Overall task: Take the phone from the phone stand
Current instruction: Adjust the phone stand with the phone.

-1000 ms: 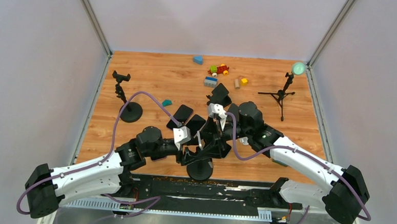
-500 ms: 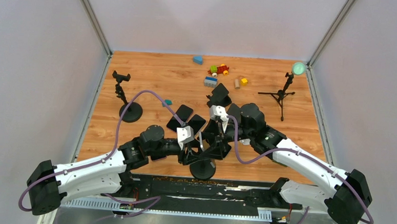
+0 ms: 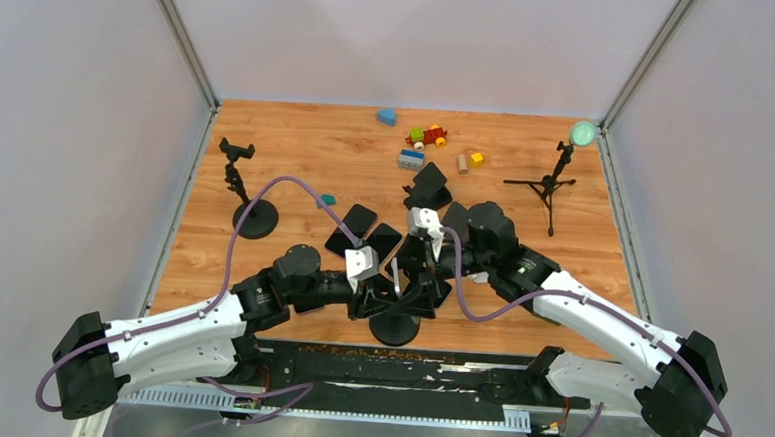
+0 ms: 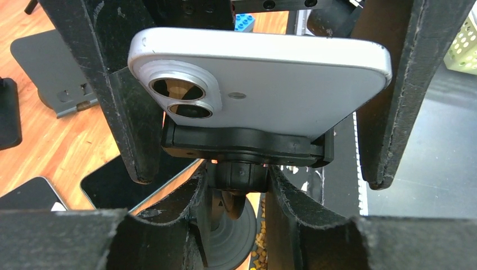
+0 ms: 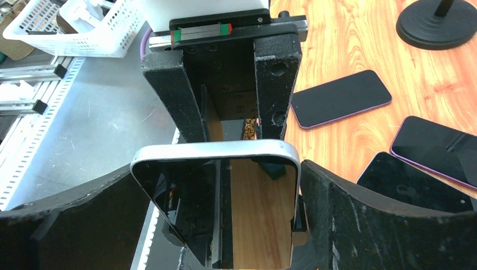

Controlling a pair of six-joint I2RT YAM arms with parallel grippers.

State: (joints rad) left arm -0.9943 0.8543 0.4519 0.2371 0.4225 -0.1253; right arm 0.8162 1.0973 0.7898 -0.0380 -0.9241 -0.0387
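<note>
The phone (image 4: 264, 79) sits clamped in the phone stand (image 4: 242, 147), so the removal is not yet done. The right hand (image 5: 222, 185) is open around the phone's side edges at the stand's clamp. The left hand (image 4: 236, 188) pinches the stand's neck just below. Pulling the phone free remains.

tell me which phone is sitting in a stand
The white phone clamped in the phone stand; the other phones lie flat on the table, screens up.
</note>
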